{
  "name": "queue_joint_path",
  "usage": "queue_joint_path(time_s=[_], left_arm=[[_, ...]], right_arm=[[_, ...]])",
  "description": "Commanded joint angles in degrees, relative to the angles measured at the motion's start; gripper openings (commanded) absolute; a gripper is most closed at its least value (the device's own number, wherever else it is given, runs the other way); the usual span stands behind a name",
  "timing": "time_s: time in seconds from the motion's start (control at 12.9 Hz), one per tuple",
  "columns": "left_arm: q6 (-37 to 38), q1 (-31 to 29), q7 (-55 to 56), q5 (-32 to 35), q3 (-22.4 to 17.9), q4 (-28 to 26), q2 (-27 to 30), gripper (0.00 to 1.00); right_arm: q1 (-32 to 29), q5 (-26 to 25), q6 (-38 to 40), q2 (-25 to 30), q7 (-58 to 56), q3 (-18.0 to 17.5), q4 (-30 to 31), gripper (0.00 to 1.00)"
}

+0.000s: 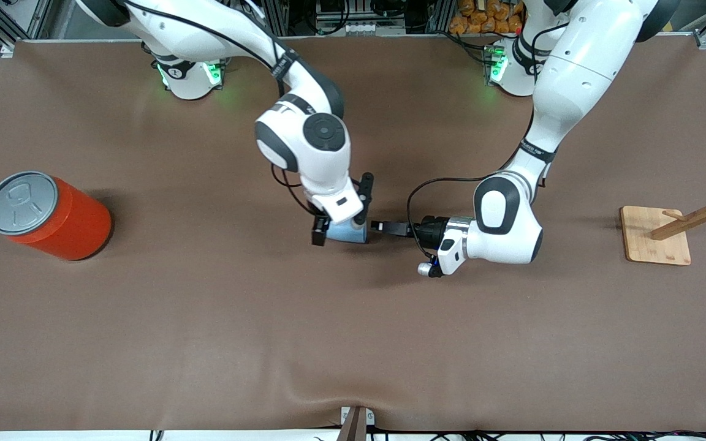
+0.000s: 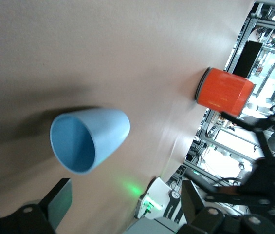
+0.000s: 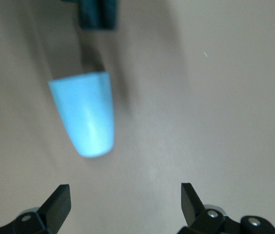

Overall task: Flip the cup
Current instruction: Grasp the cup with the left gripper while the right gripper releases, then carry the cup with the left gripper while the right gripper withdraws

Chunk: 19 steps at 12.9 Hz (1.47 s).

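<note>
The cup [image 1: 345,233] is a small light-blue tumbler lying on its side at the middle of the table. Its darker open mouth [image 2: 74,144] faces my left gripper [image 1: 382,227], which hangs raised and slanted beside it, pointing at the mouth. That gripper [image 2: 126,197] is open and holds nothing; the cup sits just ahead of its fingers [image 2: 62,197]. My right gripper [image 1: 341,225] hangs over the cup, pointing down. In the right wrist view the cup [image 3: 86,114] lies below, apart from the open right gripper [image 3: 125,195], with nothing between its fingers [image 3: 59,200].
A big orange can [image 1: 53,214] with a grey pull-tab lid stands near the right arm's end of the table, also in the left wrist view [image 2: 222,92]. A wooden peg stand [image 1: 656,236] sits at the left arm's end.
</note>
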<state>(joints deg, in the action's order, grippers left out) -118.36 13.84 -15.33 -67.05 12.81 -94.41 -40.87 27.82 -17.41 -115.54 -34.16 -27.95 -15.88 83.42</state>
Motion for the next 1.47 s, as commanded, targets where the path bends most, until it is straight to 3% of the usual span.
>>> queue_joint_path(time_s=[0.0, 0.23, 0.54, 0.77, 0.93, 1.08, 1.39], left_arm=[[-2.22, 2.06, -4.0, -5.35, -0.15, 0.01, -1.57, 0.87], [-2.22, 2.86, -10.75, -7.48, -0.15, -0.25, -3.95, 0.8], [-2.66, 3.3, -11.74, -7.57, -0.16, -0.6, -5.35, 0.71], [-2.14, 3.48, -10.61, -7.57, -0.07, -3.84, -4.48, 0.64], [-1.78, 3.21, -10.16, -7.66, 0.02, -6.66, -3.34, 0.64], [-1.78, 2.34, -8.85, -7.75, 2.12, -7.9, -2.81, 0.65], [-1.78, 2.25, -2.44, -8.8, 4.15, -8.86, -1.67, 0.65]], right_arm=[[-2.58, 2.99, 4.34, 3.91, 0.18, -0.73, 0.86, 1.0], [-4.78, 4.22, 11.18, 6.37, 0.26, -0.64, -1.14, 1.0], [-5.76, 3.35, 24.63, 7.26, 1.14, 0.23, -9.67, 1.0], [-8.82, 3.43, 25.27, 9.45, 2.2, 2.25, -10.91, 1.0], [-13.73, 5.44, 25.36, 10.68, 2.55, 2.08, -10.91, 1.0], [-19.09, 10.71, 27.45, 12.27, 3.08, 1.99, -10.39, 1.0], [-22.28, 10.82, 30.28, 14.46, 2.99, 2.17, -7.5, 1.0]])
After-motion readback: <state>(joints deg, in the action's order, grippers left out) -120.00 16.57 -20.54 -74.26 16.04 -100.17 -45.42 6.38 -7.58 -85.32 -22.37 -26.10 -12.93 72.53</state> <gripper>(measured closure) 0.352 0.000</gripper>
